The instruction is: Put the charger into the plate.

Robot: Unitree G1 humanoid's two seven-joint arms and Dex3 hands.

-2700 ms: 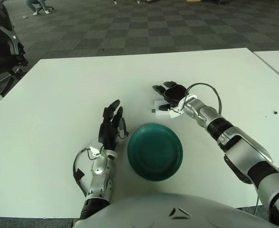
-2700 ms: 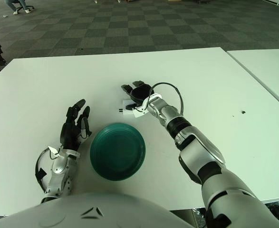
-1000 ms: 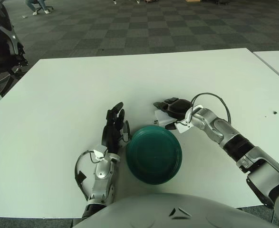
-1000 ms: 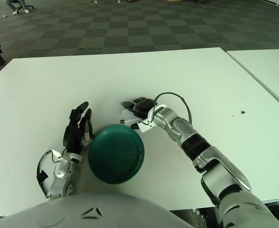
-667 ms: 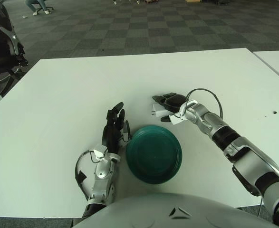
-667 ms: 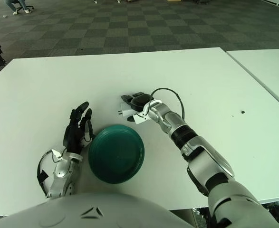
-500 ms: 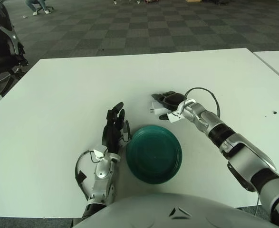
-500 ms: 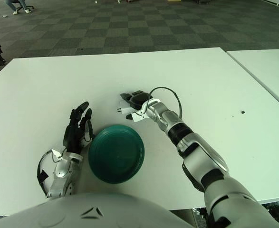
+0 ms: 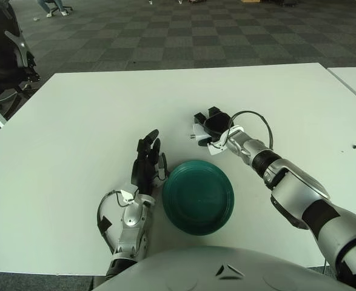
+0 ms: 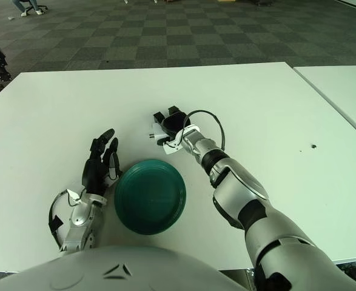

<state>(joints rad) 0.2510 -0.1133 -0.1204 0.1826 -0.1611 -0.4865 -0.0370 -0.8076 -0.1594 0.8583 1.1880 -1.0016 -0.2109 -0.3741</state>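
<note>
The right hand [image 9: 214, 125] sits at about 1 o'clock from the green plate [image 9: 198, 195], out over the white bench [image 9: 93, 109], well short of the plate's rim. Its dark fingers [image 9: 199, 117] are curled around the white charger [image 9: 199, 132], which shows at the hand's 9 o'clock side with its prongs sticking out toward the left. Whether the charger touches the bench or is lifted just clear of it cannot be told. The plate lies flat on the bench, near its front edge, with nothing in it. The left hand [image 9: 145, 167] shows just beside the plate at its 9 o'clock, fingers stretched out loosely toward 12 o'clock and holding nothing.
</note>
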